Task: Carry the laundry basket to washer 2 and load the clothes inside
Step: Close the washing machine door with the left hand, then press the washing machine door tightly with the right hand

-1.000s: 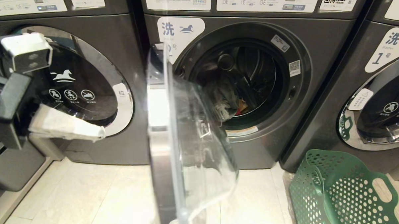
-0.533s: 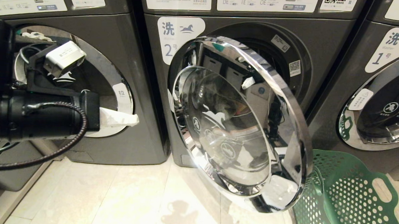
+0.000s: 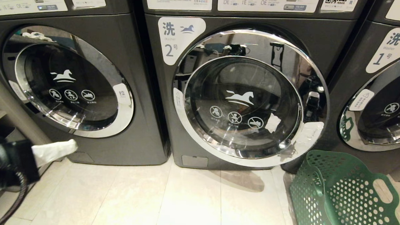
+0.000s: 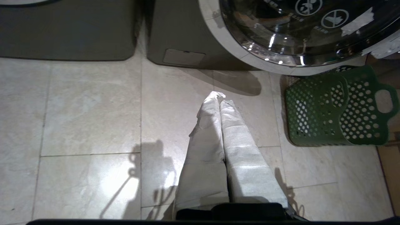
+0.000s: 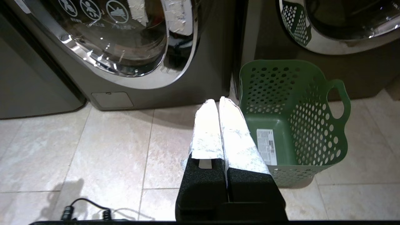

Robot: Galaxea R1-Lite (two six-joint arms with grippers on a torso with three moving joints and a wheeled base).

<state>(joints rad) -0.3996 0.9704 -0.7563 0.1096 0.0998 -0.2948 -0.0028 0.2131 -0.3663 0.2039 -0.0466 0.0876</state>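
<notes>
The green plastic laundry basket [image 3: 345, 197], tub-shaped with walls dotted by round holes and an oval cut-out handle on its side, stands on the pale tiled floor [image 3: 150, 197]. It sits in front of the gap between washer 2 and the like machine labelled 1 [image 3: 380, 98], just beside the lower right edge of washer 2's door. Its interior is bare green plastic with a white label stuck to the bottom.

Washer 2 [image 3: 240, 94], a dark grey front-loading machine marked with a white label showing a horse and a large 2, has its round chrome-rimmed glass door [image 3: 250, 97] nearly closed but still ajar. The clothes cannot be made out clearly through the dark glass.

A third dark grey washer [image 3: 68, 81] stands to the left of washer 2, door closed.

The left hand [image 3: 60, 148] is low at the left edge of the head view, above the floor in front of the third washer. Its two white-wrapped fingers [image 4: 218, 140] are pressed together and hold nothing.

The right hand [image 5: 218, 106] hangs above the floor just beside the basket's near wall. Its white-wrapped fingers [image 5: 207, 131] are likewise pressed together and empty.
</notes>
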